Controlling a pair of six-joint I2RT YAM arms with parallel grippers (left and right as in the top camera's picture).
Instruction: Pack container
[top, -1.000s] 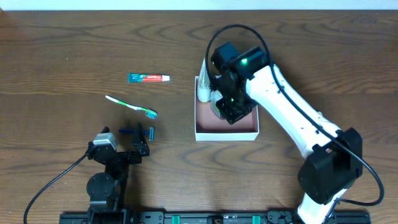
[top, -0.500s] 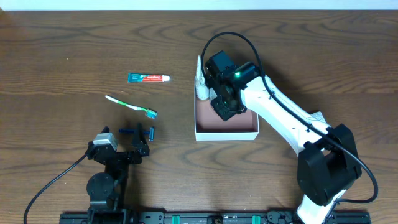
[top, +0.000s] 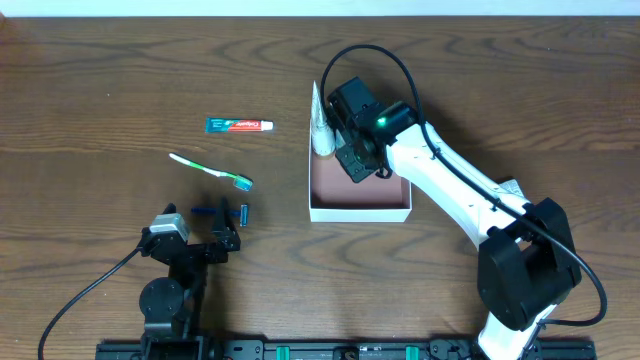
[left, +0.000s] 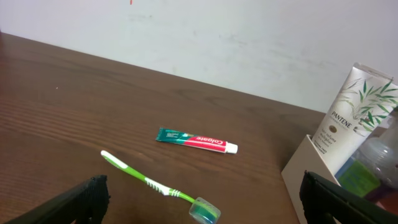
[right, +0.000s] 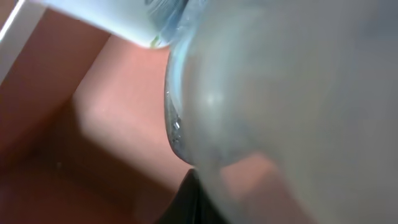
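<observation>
Right gripper low over the container, far-left corner, clear bottle at the lens.
The container sits mid-table, right of the toothpaste and toothbrush. A white tube stands in that corner. My right jaws are not clamped on the bottle. It is already in the container, beside the tube. Left gripper rests, fingers apart.

PANTENE on tube, Colgate on toothpaste
</observation>
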